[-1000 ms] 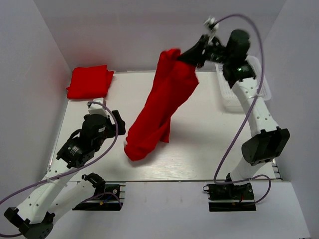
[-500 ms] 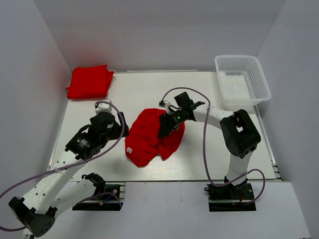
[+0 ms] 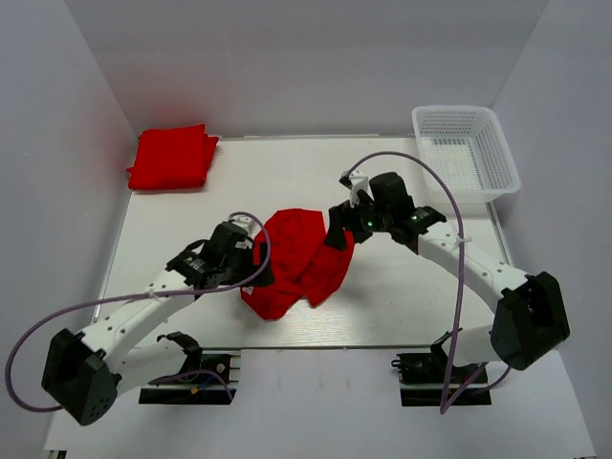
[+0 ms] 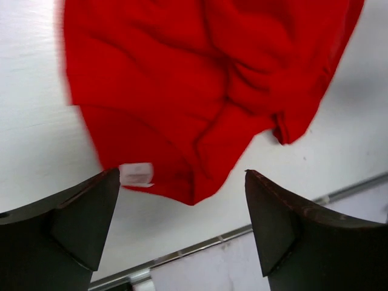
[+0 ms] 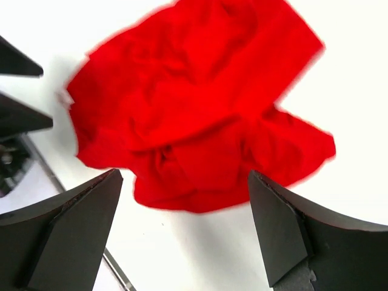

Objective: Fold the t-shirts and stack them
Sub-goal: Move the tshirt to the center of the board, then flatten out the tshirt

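The left gripper [image 3: 251, 267] and right gripper [image 3: 337, 229] both hung spread wide and empty over a crumpled shirt [image 3: 298, 260]; a folded shirt [image 3: 172, 157] lay well apart, far left.

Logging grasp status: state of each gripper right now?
Left gripper: open, empty, over the crumpled t-shirt.
Right gripper: open, empty, over the same t-shirt.

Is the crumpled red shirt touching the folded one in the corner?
Apart. The top view shows the crumpled t-shirt mid-table and the folded t-shirt in the far left corner, with bare table between them.
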You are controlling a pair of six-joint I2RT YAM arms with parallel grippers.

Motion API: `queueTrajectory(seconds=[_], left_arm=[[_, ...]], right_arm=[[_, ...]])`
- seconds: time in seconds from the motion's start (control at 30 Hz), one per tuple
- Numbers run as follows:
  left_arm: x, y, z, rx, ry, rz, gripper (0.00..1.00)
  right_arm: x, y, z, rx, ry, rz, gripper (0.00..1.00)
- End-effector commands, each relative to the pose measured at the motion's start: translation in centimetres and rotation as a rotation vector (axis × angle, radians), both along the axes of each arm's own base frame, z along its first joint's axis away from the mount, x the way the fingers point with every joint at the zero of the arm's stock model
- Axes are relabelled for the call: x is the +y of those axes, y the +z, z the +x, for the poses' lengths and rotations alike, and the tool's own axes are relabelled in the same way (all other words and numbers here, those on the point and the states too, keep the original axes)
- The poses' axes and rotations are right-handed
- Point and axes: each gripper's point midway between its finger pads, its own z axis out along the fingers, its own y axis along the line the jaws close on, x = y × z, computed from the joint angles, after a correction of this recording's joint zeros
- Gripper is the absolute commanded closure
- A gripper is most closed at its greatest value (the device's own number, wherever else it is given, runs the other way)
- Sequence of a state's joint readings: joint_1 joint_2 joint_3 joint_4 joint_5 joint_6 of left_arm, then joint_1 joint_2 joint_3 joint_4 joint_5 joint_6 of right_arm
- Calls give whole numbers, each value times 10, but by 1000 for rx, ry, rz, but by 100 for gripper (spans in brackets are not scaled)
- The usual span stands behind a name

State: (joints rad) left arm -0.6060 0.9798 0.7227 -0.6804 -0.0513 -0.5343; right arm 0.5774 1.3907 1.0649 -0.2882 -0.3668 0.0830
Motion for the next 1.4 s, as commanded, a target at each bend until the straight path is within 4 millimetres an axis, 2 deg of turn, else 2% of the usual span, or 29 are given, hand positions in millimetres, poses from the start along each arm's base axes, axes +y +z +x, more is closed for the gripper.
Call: queueTrajectory(seconds=[0.0,0.03,0.07,0.13,0.3,0.33,0.43,0.53,0.67,0.7,0.73,0.77,0.8,0.83,0.9,0.93,0.97,1.03,1.07,1.1,1.13,1.17,1.2,1.23,1.3,1.33,1.37], left_arm=[[-46,-5,-4,28,-218,-129,8],[-47,-9,-4,36,-235,-124,10],[-47,-14,-4,52,-234,-115,11],[-50,-16,-4,64,-242,-109,11],[-52,-19,-7,64,-253,-109,14],[-50,-25,-10,83,-252,-98,14],[-58,-24,-9,75,-276,-122,18],[-66,-29,-13,78,-299,-158,19],[-67,-47,-16,118,-296,-142,20],[-67,-48,-13,111,-289,-136,21],[-67,-51,-14,120,-288,-131,23],[-66,-53,-10,113,-280,-122,23],[-65,-59,-10,121,-274,-98,24],[-65,-62,-11,130,-273,-92,27],[-66,-61,-4,112,-263,-86,31],[-68,-60,-3,108,-257,-95,39],[-70,-58,0,95,-258,-103,42],[-71,-59,1,93,-258,-104,50],[-71,-59,1,97,-251,-108,54],[-70,-60,2,93,-245,-102,65],[-70,-60,2,93,-245,-102,72],[-69,-60,3,89,-239,-96,78],[-69,-60,3,89,-239,-96,92],[-68,-57,5,75,-233,-95,100],[-69,-54,6,65,-234,-101,100],[-66,-55,5,61,-228,-96,100],[-66,-47,8,34,-214,-107,100]], right_arm=[[-26,-24,-6,36,-120,-82,10],[-28,-24,-8,43,-137,-76,10],[-29,-15,-10,19,-140,-56,10],[-35,-20,-14,33,-166,-53,10],[-32,-20,-15,37,-171,-28,10],[-27,-18,-18,52,-152,-4,10],[-18,-22,-19,89,-134,23,10],[-10,-28,-14,127,-146,42,10],[0,-39,-6,183,-161,48,10],[7,-35,-2,185,-156,82,10],[11,-45,-1,216,-152,73,10],[16,-39,4,211,-144,93,10],[22,-39,1,240,-128,112,10],[25,-45,3,258,-130,109,10],[33,-45,7,278,-125,140,10],[39,-50,9,299,-120,153,10],[43,-44,11,291,-111,168,10],[47,-54,11,335,-109,163,12],[49,-57,12,341,-105,163,15],[51,-60,12,360,-106,168,19],[54,-60,9,375,-90,176,30],[58,-59,12,366,-80,191,33],[60,-61,11,379,-74,192,36],[61,-66,11,393,-76,187,40],[63,-64,12,400,-69,188,61],[65,-67,12,406,-66,186,75],[66,-65,13,404,-64,193,100]])
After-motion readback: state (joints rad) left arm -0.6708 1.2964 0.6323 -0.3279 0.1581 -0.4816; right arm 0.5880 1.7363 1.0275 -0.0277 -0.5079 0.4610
